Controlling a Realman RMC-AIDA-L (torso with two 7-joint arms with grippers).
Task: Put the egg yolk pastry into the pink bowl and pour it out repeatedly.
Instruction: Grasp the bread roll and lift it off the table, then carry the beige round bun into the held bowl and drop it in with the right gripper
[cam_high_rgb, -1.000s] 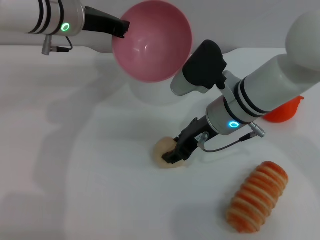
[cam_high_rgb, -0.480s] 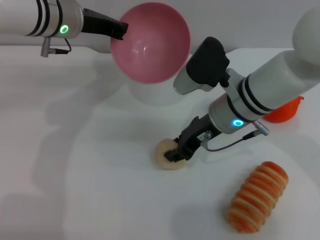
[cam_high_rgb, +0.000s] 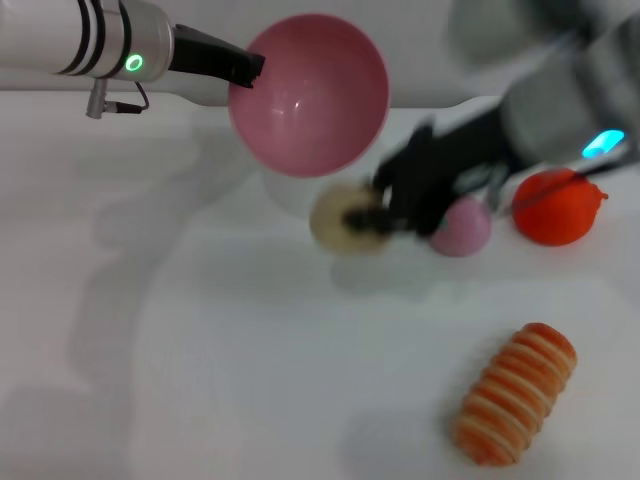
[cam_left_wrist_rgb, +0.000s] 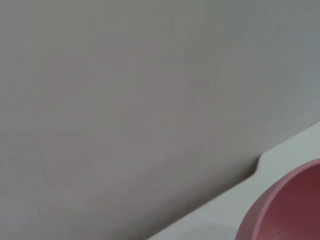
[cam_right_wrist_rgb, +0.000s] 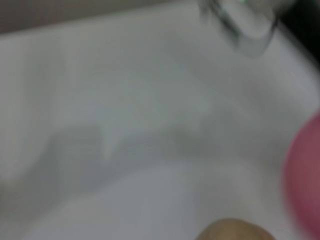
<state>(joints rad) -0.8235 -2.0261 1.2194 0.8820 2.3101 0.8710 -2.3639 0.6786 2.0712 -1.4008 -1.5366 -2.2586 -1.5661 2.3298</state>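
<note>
Above the middle of the counter, your right pincer is pinching the egg yolk pastry, lifted clear of the surface and blurred with motion. The pink bowl hangs at about twelve o'clock from the pastry, gripped at its rim by your left pincer and tipped so its mouth faces the camera. To do this well, I'd level the bowl before you release, or the pastry will likely roll straight out. Carry it over the rim, not into it, and let go low inside. Mind the pink ball and the orange object at three o'clock; the striped roll lies well apart.
</note>
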